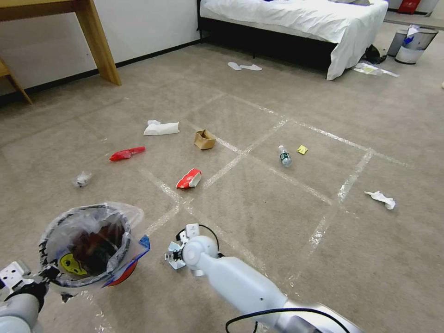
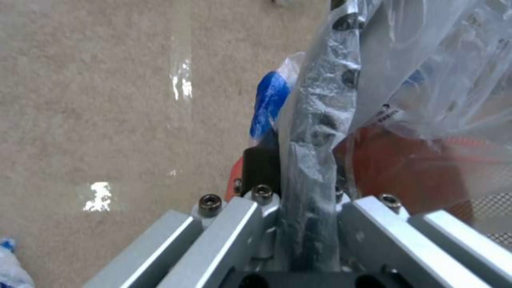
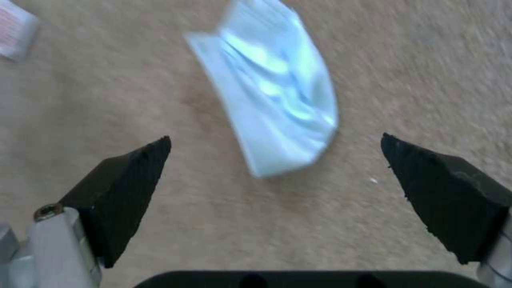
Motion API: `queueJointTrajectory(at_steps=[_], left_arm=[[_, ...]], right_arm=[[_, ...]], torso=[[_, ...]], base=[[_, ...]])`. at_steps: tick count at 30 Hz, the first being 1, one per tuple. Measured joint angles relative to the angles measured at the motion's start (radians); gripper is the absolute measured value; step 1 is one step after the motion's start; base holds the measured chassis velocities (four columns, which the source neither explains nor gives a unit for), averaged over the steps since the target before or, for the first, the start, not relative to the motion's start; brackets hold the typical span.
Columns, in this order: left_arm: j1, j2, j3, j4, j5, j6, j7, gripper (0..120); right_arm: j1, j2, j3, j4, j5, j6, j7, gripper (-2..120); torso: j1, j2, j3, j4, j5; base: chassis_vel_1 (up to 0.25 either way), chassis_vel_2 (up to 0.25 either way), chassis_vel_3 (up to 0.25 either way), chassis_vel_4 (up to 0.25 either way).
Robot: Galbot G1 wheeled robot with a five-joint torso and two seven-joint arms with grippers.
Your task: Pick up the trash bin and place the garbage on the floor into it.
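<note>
the left gripper, at seven o'clock in the head view, is clamped on the rim of the trash bin, held above the carpet. the right gripper reaches forward at six o'clock, fingers spread wide over a pale wrapper.

Trash bin near-left; bottle right of cardboard box, slightly nearer.

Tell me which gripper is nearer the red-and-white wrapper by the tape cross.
Right. The right gripper hangs open just short of the wrapper; the left gripper, farther back, is clamped on the trash bin rim.
</note>
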Motion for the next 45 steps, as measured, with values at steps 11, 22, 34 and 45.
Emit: queueJointTrajectory(at_steps=[11, 22, 34, 45], left_arm=[[0.024, -0.014, -0.026, -0.059, -0.017, -0.003, 0.008, 0], [0.046, -0.016, -0.047, -0.071, -0.028, -0.009, 0.016, 0], [0.04, -0.016, -0.031, -0.084, -0.03, -0.009, 0.012, 0], [0.045, -0.022, -0.032, -0.092, -0.028, -0.011, 0.013, 0]], right_arm=[[0.017, -0.002, -0.023, -0.09, -0.026, 0.015, -0.017, 100], [0.005, -0.004, -0.048, -0.08, -0.038, 0.044, -0.055, 100], [0.013, -0.004, -0.065, -0.164, -0.12, 0.179, -0.224, 99], [0.026, -0.004, -0.083, -0.234, -0.143, 0.228, -0.313, 85]], torso=[[0.0, 0.0, 0.0, -0.0003, 0.0001], [0.0, 0.0, 0.0, -0.0001, 0.0003], [0.0, 0.0, 0.0, -0.0003, 0.0003], [0.0, 0.0, 0.0, -0.0003, 0.0002]], base=[[0.0, 0.0, 0.0, 0.0], [0.0, 0.0, 0.0, 0.0], [0.0, 0.0, 0.0, 0.0], [0.0, 0.0, 0.0, 0.0]])
